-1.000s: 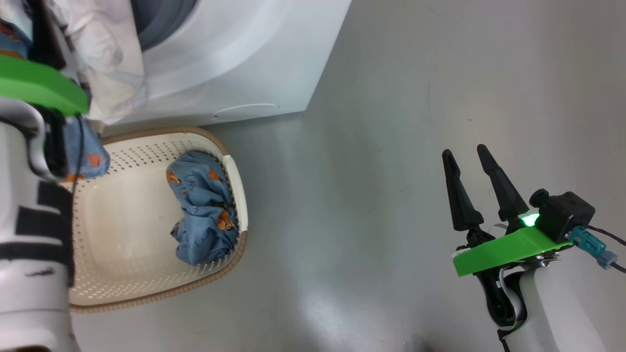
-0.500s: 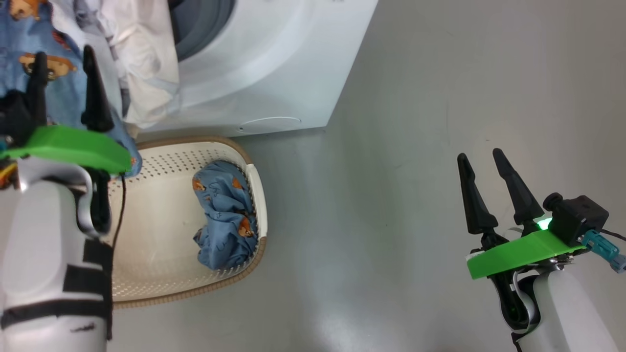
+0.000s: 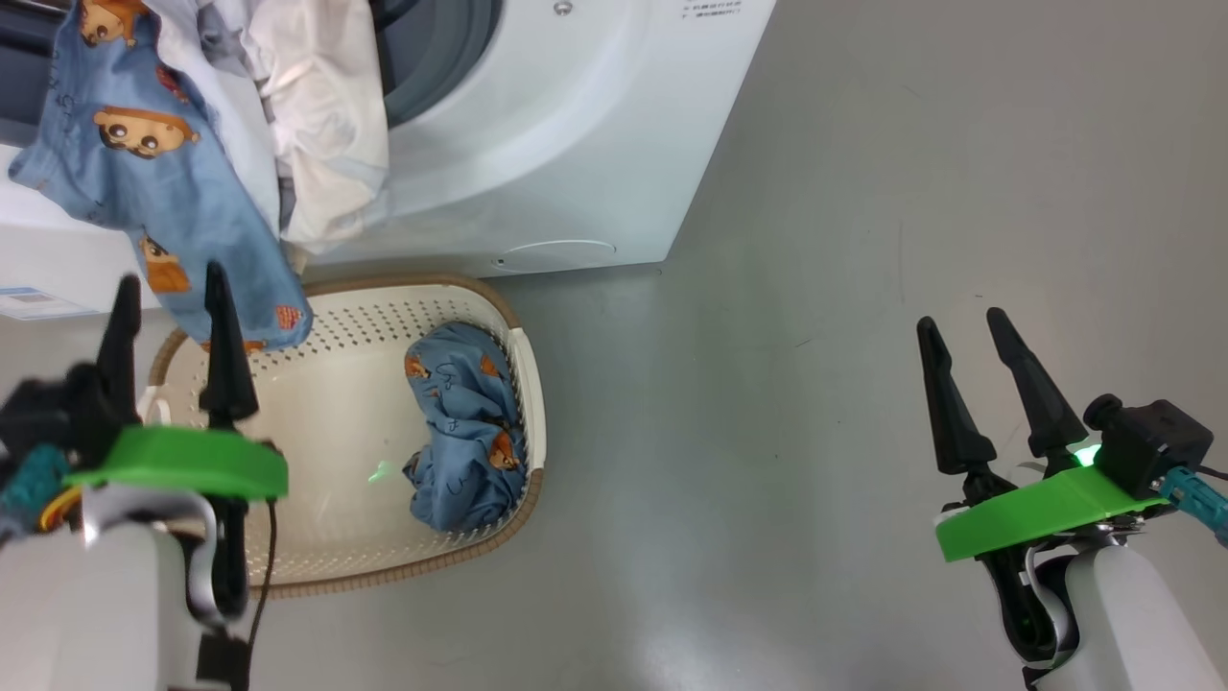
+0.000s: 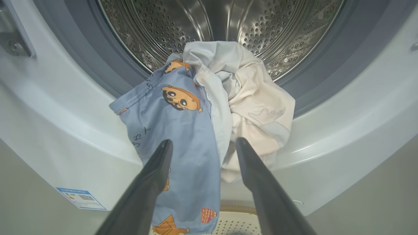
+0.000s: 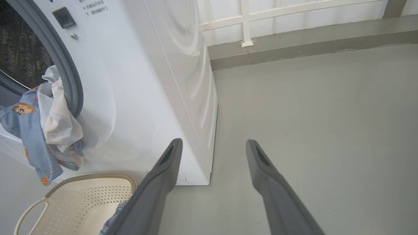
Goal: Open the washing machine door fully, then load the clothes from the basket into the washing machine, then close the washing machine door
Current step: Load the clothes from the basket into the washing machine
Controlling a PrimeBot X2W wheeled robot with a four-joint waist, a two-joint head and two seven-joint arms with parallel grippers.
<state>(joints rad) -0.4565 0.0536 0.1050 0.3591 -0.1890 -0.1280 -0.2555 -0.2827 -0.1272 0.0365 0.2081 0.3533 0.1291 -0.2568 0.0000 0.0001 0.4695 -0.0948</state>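
Note:
The white washing machine (image 3: 595, 144) stands open, its steel drum (image 4: 222, 26) bare at the back. A light-blue printed garment with white cloth (image 3: 173, 163) (image 4: 196, 114) (image 5: 39, 127) hangs over the lip of the opening and droops toward the basket. The cream basket (image 3: 326, 461) (image 5: 81, 202) sits on the floor against the machine. A bundled blue garment (image 3: 465, 437) lies at the basket's right end. My left gripper (image 3: 173, 297) (image 4: 202, 143) hovers open over the basket's left end, just short of the hanging cloth, holding nothing. My right gripper (image 3: 964, 321) (image 5: 212, 142) is open over bare floor. The washing machine door is out of view.
Grey floor (image 3: 815, 288) spreads wide to the right of the machine and basket. A blue label sticker (image 4: 81, 197) sits low on the machine front. A low wall with a white railing (image 5: 294, 19) runs behind the machine.
My left gripper has drawn back and down from the hanging cloth, leaving it draped over the opening. The head camera has shifted, so the machine and basket sit further right and lower.

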